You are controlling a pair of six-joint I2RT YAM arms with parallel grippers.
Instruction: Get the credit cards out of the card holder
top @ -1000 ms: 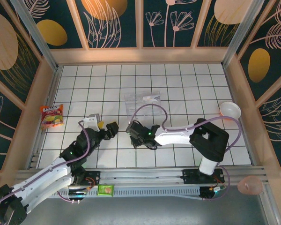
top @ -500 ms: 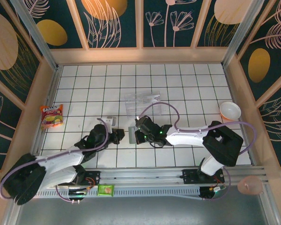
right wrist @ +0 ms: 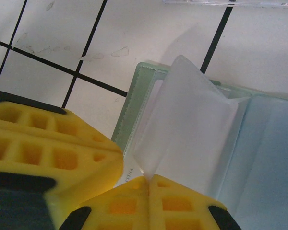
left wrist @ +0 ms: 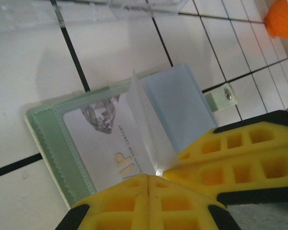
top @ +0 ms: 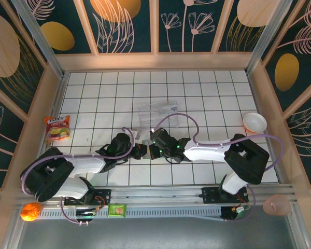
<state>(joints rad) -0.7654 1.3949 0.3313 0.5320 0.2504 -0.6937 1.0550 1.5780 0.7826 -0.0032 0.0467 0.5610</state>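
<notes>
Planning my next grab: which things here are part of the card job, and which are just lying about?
Job: card holder, printed card inside it, clear plastic tray on the tiles, left gripper and right gripper, both shut at the holder.
Lying about: snack packet, white bowl, orange ball, green packet.

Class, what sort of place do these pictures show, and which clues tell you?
Probably a robotics test cell: left arm and right arm bolted to a rail, white tiled table, patterned walls boxing it in.

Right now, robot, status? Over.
Left gripper, right gripper shut on see-through plastic sheet. Flat grey-green card holder open. Clear plastic tray beyond. Nothing blocking.
</notes>
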